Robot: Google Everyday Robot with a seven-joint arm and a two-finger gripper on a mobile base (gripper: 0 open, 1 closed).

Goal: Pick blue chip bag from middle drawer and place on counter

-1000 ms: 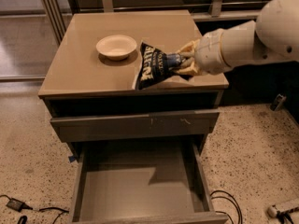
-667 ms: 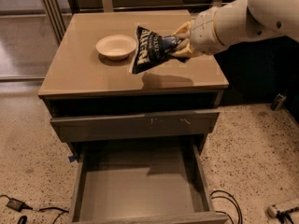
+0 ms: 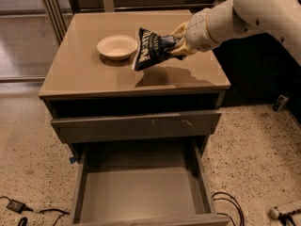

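- 11 o'clock: bowl (image 3: 116, 46) on bench (image 3: 70, 79).
- 6 o'clock: middle drawer (image 3: 141, 197) open, bare.
- 12 o'clock: blue chip bag (image 3: 151, 48) tilted over bench, beside bowl.
- 1 o'clock: fingers (image 3: 180, 42) clenched on bag. Placing step; next, lower and release.

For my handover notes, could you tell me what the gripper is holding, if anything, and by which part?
The gripper holds the blue chip bag by its end nearest the arm, in the air above the counter, beside the bowl.
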